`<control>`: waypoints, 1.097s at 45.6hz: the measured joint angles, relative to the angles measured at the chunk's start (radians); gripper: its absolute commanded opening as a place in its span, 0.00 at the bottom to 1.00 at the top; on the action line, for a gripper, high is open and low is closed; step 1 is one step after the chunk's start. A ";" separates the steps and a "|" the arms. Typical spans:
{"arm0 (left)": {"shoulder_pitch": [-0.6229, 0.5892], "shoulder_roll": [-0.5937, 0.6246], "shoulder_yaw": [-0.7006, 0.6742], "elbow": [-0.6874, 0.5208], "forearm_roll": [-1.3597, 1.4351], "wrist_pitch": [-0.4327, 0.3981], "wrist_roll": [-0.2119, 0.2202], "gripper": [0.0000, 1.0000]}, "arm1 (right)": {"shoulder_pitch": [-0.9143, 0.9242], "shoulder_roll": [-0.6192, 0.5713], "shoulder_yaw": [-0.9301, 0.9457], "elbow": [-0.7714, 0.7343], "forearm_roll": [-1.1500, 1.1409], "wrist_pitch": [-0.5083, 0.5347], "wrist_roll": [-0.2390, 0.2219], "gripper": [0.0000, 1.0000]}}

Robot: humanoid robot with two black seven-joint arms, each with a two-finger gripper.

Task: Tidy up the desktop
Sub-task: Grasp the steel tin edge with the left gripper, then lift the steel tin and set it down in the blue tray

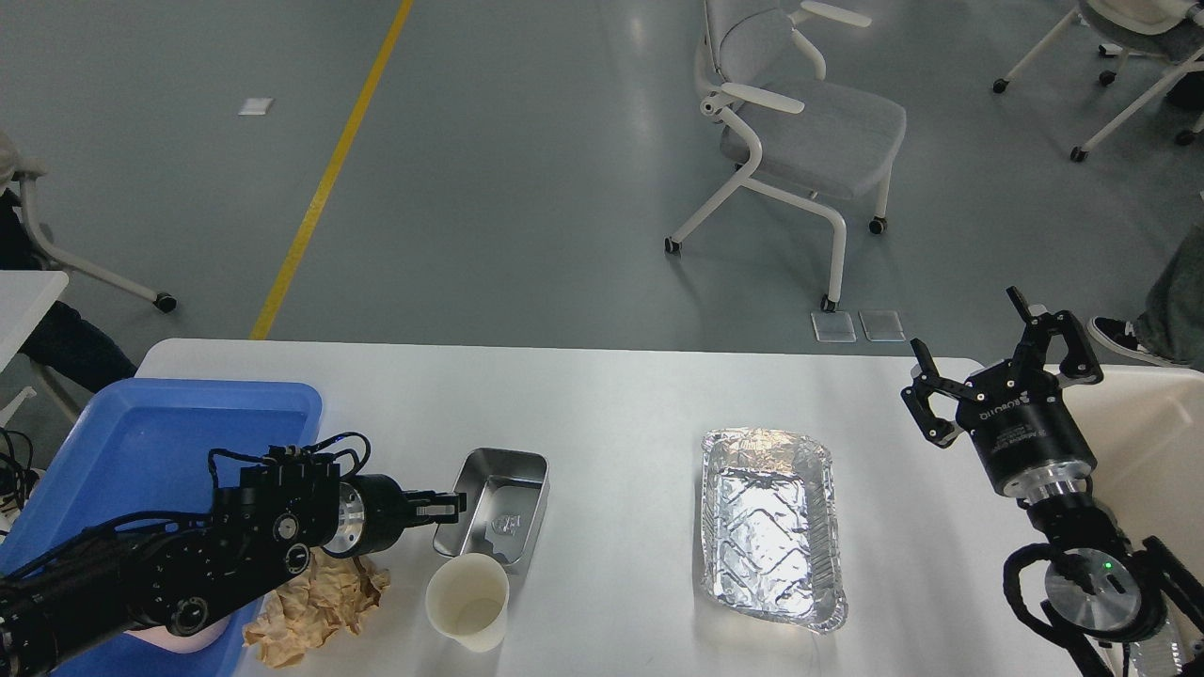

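The white desktop (pixel 611 395) fills the lower half of the head view, its far edge running across the middle with grey floor beyond. At its left end a blue tray (pixel 160 423) overhangs the edge, partly covered by the left arm. At the far right, beside the table, part of a cream bin (pixel 1152 432) shows behind the right arm. Right of centre on the desktop lies a foil tray (pixel 771 527), empty and crinkled. Left of centre sits a steel box (pixel 499 508), open side up, slightly tilted. Crumpled brown paper (pixel 315 606) lies at the near edge, just beside the blue tray and under the left arm. A paper cup (pixel 468 602) stands upright near the front of the steel box. The left gripper (pixel 450 506) is at the box's left rim, its fingers close together, though whether they pinch the rim I cannot tell. The right gripper (pixel 988 348) hangs over the table's right end, fingers spread wide, holding nothing.
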 measured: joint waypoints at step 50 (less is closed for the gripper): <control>-0.270 0.565 -0.116 -0.225 -0.081 -0.254 -0.021 0.03 | 0.019 0.004 -0.006 -0.003 0.000 -0.004 0.000 1.00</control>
